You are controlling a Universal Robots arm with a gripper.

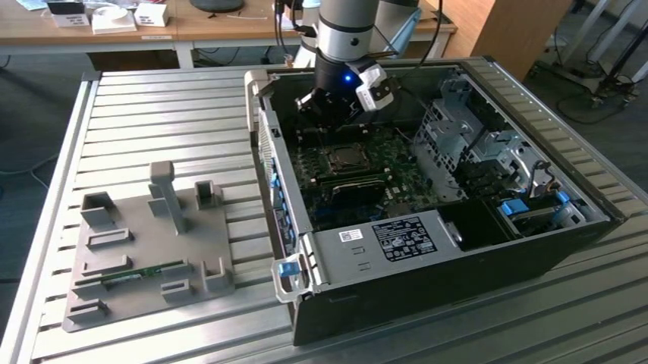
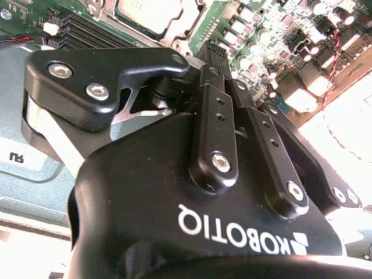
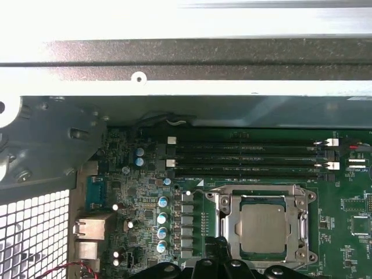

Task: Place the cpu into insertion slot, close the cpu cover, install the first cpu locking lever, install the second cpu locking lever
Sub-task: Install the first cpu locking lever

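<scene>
The cpu (image 3: 263,228) lies flat in the insertion slot (image 3: 232,241) on the green motherboard (image 3: 145,197), its silver-grey top showing through the window of the cpu cover (image 3: 224,204), which lies down around it. In the exterior view the cpu (image 1: 345,158) sits in the middle of the open computer case (image 1: 303,250). My gripper (image 1: 322,114) hangs above the board, just behind the socket, with its fingers together and nothing between them. In the first wrist view my gripper (image 3: 221,249) shows beside the socket's edge. The second wrist view has my gripper (image 2: 216,51) over the board near the cpu (image 2: 152,14).
Long black memory slots (image 3: 250,156) run beside the socket. A silver-grey box with a white label (image 1: 400,236) and a metal drive cage (image 1: 476,144) stand inside the case. A grey fixture plate (image 1: 152,250) with upright holders lies on the slatted table at the exterior view's left.
</scene>
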